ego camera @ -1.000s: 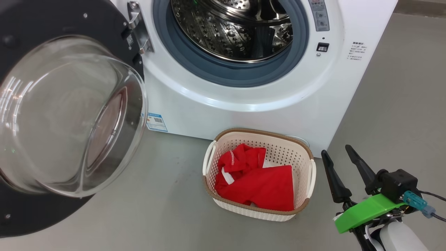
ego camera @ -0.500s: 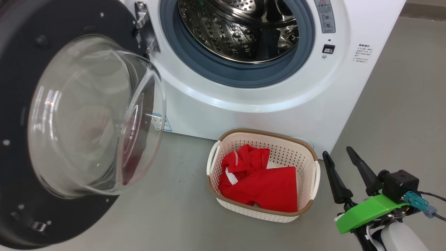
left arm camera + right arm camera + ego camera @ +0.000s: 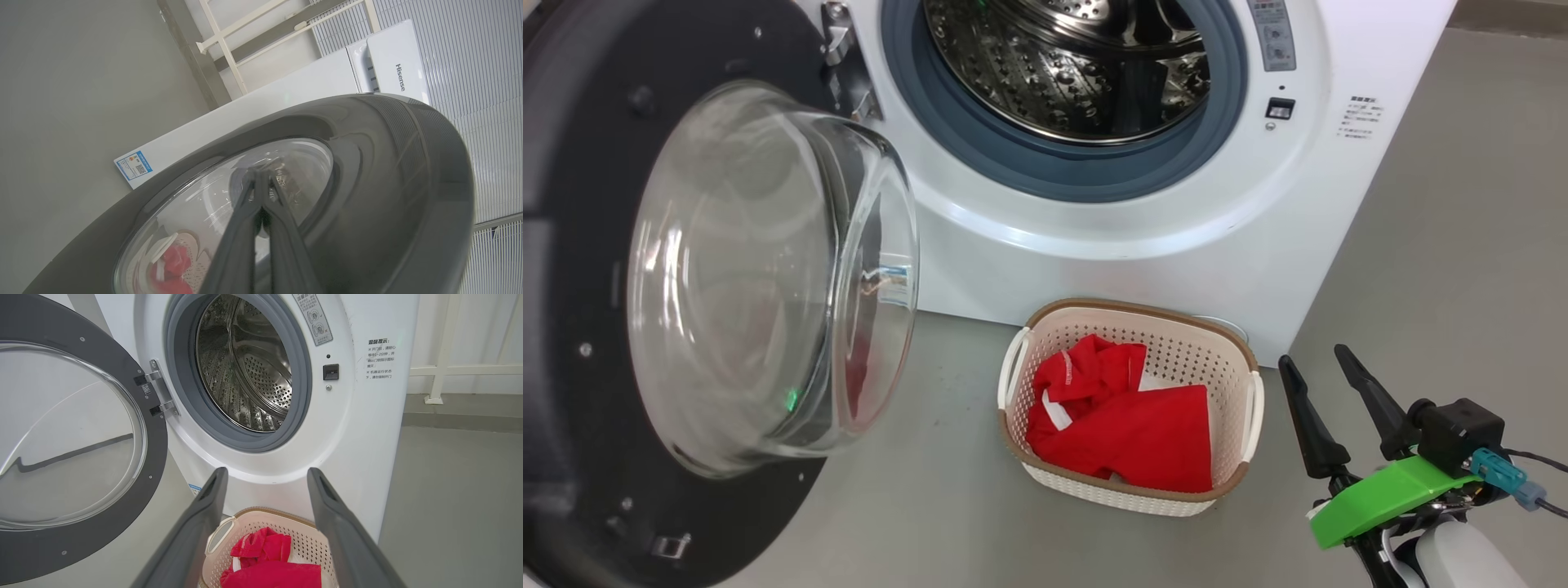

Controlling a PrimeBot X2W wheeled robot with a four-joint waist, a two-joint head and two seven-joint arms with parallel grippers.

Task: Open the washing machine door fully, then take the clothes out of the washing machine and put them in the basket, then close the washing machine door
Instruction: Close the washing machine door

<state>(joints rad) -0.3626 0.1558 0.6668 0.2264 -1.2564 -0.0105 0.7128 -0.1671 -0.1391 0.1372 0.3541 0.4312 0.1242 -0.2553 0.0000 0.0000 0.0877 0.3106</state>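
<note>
From the head view, the washing machine door point(image 3: 572, 286) hangs open left of the washing machine point(image 3: 1143, 269). Red clothes point(image 3: 1135, 433) lie in the basket point(image 3: 1129, 500) on the floor, with the right hand point(image 3: 1312, 354) spread wide beside it. In the left wrist view, the left hand point(image 3: 260, 175), pinched shut, points at the door's glass. The right wrist view looks into the steel drum point(image 3: 245, 375).

Dark tapered pincer fingers point(image 3: 1311, 433), green bracket point(image 3: 1380, 494), black block point(image 3: 1458, 429), teal plug point(image 3: 1493, 469), white forearm point(image 3: 1462, 559)
</note>
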